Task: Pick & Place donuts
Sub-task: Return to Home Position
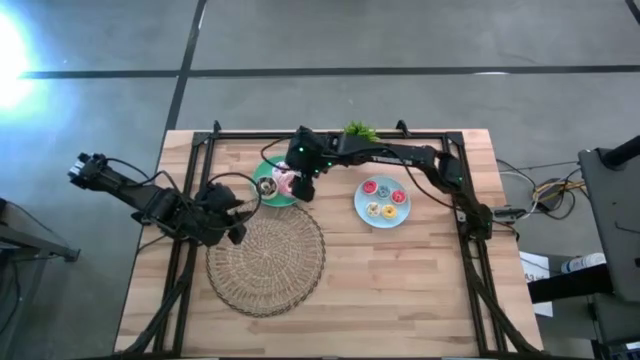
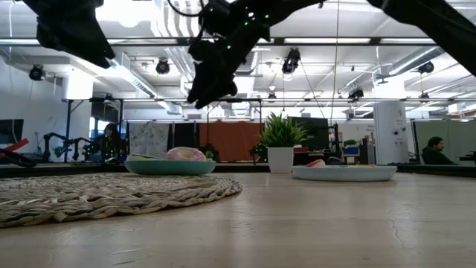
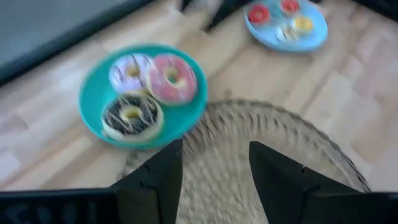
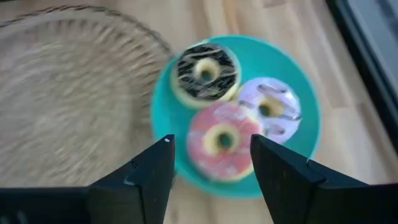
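Note:
Three larger donuts lie flat on the teal plate (image 4: 298,93): dark brown (image 4: 205,73), pale sprinkled (image 4: 270,107) and bright pink (image 4: 222,144). Several tiny donuts (image 1: 382,198) sit on the light-blue plate (image 1: 362,208). My right gripper (image 4: 211,140) hovers open above the teal plate (image 1: 268,200), its fingers on either side of the pink donut and clear of it; in the low view it hangs well above the plate (image 2: 169,167). My left gripper (image 3: 216,146) is open over the far-left edge of the woven mat (image 1: 265,260), facing the teal plate (image 3: 93,93).
The round woven mat (image 2: 97,195) covers the table's near-left middle. A small potted plant (image 1: 360,130) stands at the far edge behind the plates. A black frame (image 1: 190,170) runs along the table's left, far and right sides. Bare wood (image 1: 400,290) lies near-right.

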Motion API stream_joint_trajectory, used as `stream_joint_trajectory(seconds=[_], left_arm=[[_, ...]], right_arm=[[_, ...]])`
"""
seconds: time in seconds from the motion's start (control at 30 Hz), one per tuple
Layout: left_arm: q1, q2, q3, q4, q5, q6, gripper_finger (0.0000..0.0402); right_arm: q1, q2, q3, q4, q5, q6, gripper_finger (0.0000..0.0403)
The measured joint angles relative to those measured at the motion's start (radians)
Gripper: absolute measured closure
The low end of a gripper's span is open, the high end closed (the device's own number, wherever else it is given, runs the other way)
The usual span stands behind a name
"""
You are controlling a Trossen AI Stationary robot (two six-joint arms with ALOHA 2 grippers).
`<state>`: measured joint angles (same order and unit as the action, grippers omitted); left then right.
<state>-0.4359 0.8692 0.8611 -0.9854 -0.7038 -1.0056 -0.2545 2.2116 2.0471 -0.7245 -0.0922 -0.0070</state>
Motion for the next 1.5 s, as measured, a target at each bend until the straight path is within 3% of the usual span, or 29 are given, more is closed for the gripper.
stream_joint_trajectory(seconds=[0.1,0.2,0.33,0.43,0.6,0.67,0.8,1.03,1.23,1.37,1.5], left_arm=[[0.024,-0.001,-0.012,0.052,-0.032,0.051,0.0243],[0.072,-0.006,-0.051,0.201,0.012,0.161,0.0243],[0.177,-0.009,-0.142,0.493,0.177,0.329,0.0243],[0.284,-0.012,-0.209,0.643,0.306,0.403,0.0243],[0.449,-0.016,-0.238,0.727,0.547,0.475,0.0243],[0.497,-0.017,-0.234,0.728,0.601,0.510,0.0243],[0.553,-0.037,-0.198,0.679,0.608,0.531,0.0243],[0.552,-0.147,-0.148,0.497,0.529,0.529,0.0243],[0.552,-0.280,-0.147,0.454,0.519,0.543,0.0243],[0.552,-0.356,-0.186,0.447,0.519,0.544,0.0243],[0.552,-0.416,-0.269,0.497,0.527,0.520,0.0243]], right_arm=[[0.012,-0.044,-0.077,-0.005,-0.016,0.019,0.0200],[0.034,-0.111,-0.202,0.005,-0.013,0.043,0.0200],[0.075,-0.278,-0.425,0.111,-0.004,0.124,0.0200],[0.111,-0.416,-0.604,0.201,0.088,0.220,0.0202],[0.170,-0.670,-0.827,0.311,0.261,0.356,0.0210],[0.189,-0.751,-0.899,0.325,0.306,0.396,0.0212],[0.200,-0.901,-1.004,0.305,0.363,0.426,0.0216],[0.204,-1.155,-1.130,0.302,0.326,0.651,0.0216],[0.210,-1.342,-1.226,0.305,0.267,0.656,0.0215],[0.209,-1.492,-1.350,0.343,0.271,0.693,0.0216],[0.210,-1.619,-1.500,0.498,0.263,0.696,0.0216]])
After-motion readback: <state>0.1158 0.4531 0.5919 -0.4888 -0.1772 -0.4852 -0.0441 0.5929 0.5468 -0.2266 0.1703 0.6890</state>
